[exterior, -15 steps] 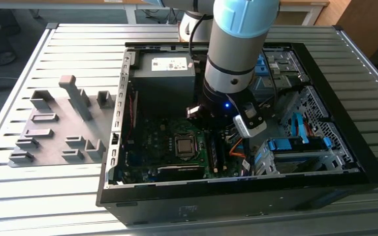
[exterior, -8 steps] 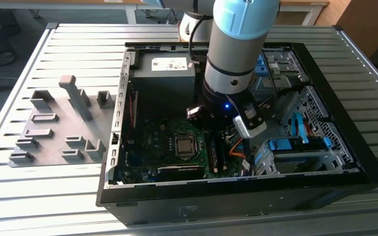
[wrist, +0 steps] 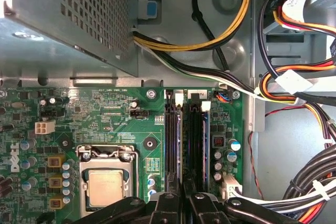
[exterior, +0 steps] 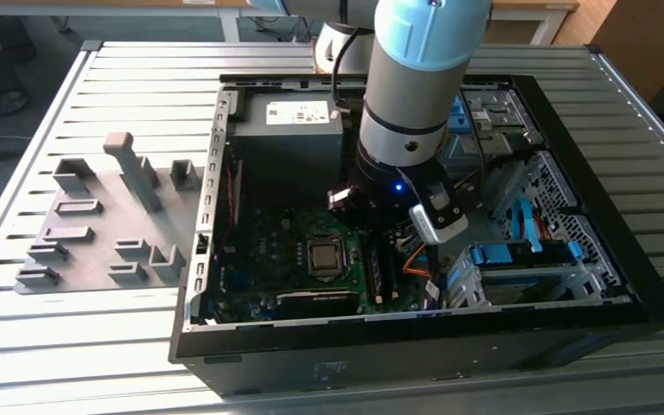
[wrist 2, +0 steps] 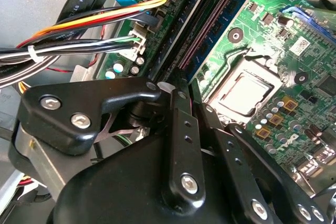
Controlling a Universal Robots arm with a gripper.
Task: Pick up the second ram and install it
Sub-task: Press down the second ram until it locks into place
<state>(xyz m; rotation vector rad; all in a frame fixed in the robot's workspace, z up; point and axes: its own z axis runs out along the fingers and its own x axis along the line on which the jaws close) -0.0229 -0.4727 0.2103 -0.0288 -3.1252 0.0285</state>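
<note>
— How is the gripper (wrist: 184,205) found?

— Its fingers (wrist: 167,207) are pressed almost together on a thin edge, taken to be the second ram (wrist: 184,186). It is seen end-on, so little more can be told. The ram lies right between the fingertips, over the memory slots (wrist: 187,140) near the motherboard's (wrist: 94,114) edge beside the cable bundle (wrist: 294,93).

— How should seating be done well?

— The strip should be kept upright and parallel to the slot rails, with its ends lined up between the white latches (wrist: 179,98). Pressure should be applied straight down and evenly; a tilt could bind one end. The neighbouring slot should not be caught.
</note>
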